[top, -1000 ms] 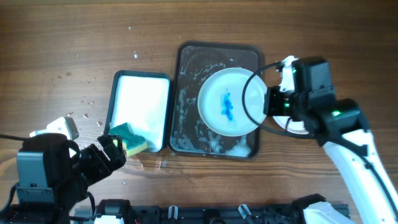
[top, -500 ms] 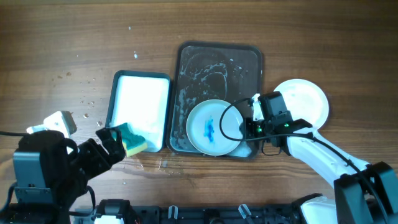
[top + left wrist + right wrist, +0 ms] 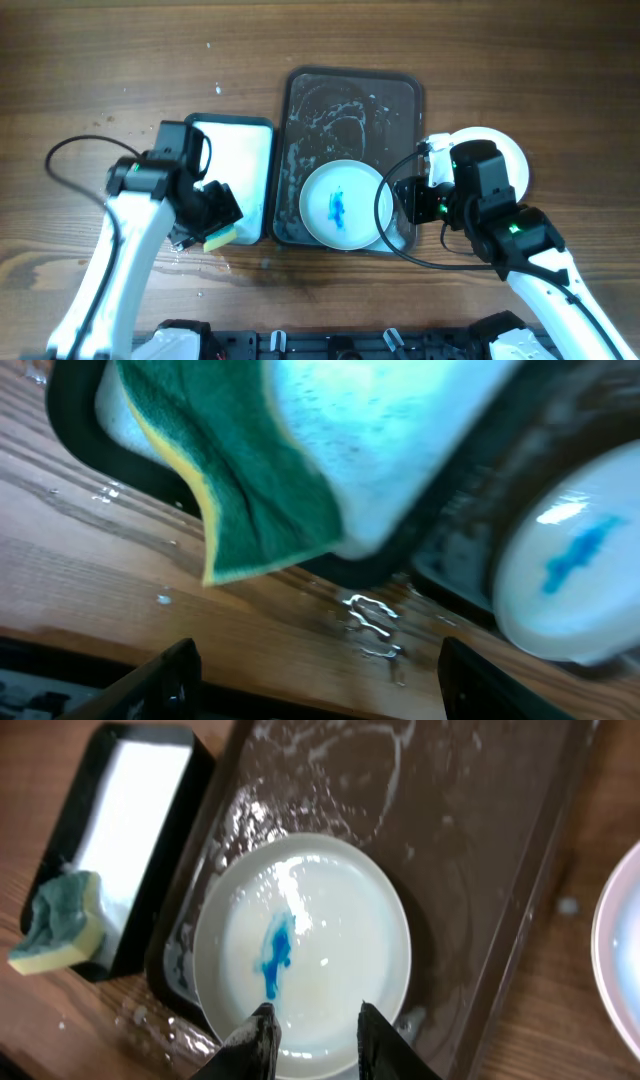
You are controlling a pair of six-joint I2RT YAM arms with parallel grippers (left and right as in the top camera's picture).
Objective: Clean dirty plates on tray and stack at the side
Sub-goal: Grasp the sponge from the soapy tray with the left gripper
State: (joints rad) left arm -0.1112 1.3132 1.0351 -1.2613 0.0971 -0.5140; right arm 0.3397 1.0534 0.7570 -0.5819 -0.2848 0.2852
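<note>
A white plate with a blue smear lies flat in the near end of the wet dark brown tray. My right gripper hovers at the plate's right rim. In the right wrist view its fingertips stand slightly apart above the near rim of the plate, gripping nothing. A second white plate sits on the table right of the tray, partly under the right arm. My left gripper is open just short of the green and yellow sponge, with nothing between its fingers.
A small dark-rimmed tray with a white inside lies left of the brown tray. The sponge hangs over its near left corner. Water drops wet the wood around it. Cables loop off both arms.
The right gripper carried the smeared plate from mid-tray down to the tray's near end and let go of it. The left arm swung down from the front edge over the sponge.
</note>
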